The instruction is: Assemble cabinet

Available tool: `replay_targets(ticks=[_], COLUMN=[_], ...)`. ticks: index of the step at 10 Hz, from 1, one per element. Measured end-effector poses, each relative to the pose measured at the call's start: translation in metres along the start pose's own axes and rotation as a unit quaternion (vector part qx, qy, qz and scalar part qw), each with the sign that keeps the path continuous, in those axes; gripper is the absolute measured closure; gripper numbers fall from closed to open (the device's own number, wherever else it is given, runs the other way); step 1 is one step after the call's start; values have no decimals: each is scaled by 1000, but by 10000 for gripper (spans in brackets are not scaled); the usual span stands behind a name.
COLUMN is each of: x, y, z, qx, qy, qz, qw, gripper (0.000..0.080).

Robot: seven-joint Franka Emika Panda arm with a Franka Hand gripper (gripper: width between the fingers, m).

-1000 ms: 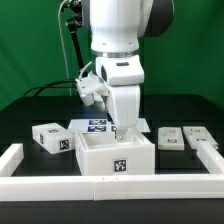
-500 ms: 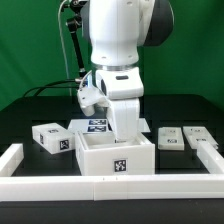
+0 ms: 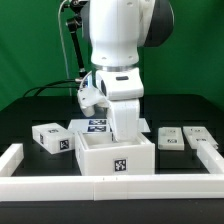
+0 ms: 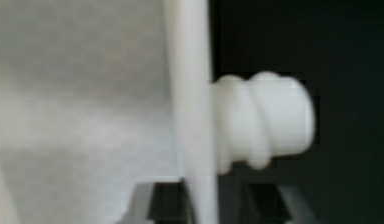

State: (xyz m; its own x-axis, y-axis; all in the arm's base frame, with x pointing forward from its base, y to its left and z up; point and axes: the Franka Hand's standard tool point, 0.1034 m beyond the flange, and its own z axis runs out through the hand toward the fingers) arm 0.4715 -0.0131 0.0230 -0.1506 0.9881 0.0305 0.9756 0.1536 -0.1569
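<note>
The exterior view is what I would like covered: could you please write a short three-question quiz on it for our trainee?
1. True or false: the cabinet box shows a black-and-white tag on the side facing the camera.
2. The small block on the exterior view's left is: A inside the box; B on the table beside it; C lifted in the air.
3. What flat white tagged thing lies behind the box?
Key: 1 true; 2 B; 3 the marker board.

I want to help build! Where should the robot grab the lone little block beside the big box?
Probably from above, pinching the block on the exterior view's left across its two flat side faces: it lies low, top uncovered, the box close beside it.
</note>
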Motion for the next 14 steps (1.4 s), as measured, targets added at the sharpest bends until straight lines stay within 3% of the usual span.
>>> replay_targets(ticks=[2,5,7,14], x=[-1,0,22,87], y=[3,3,10,50], z=[-2,-2,-2,-6], qx=[-7,-8,-11,-27], qy=[-1,-1,2,14], qz=[0,6,71,111], qw=[1000,1000,997,993], gripper=[750,750,750,750])
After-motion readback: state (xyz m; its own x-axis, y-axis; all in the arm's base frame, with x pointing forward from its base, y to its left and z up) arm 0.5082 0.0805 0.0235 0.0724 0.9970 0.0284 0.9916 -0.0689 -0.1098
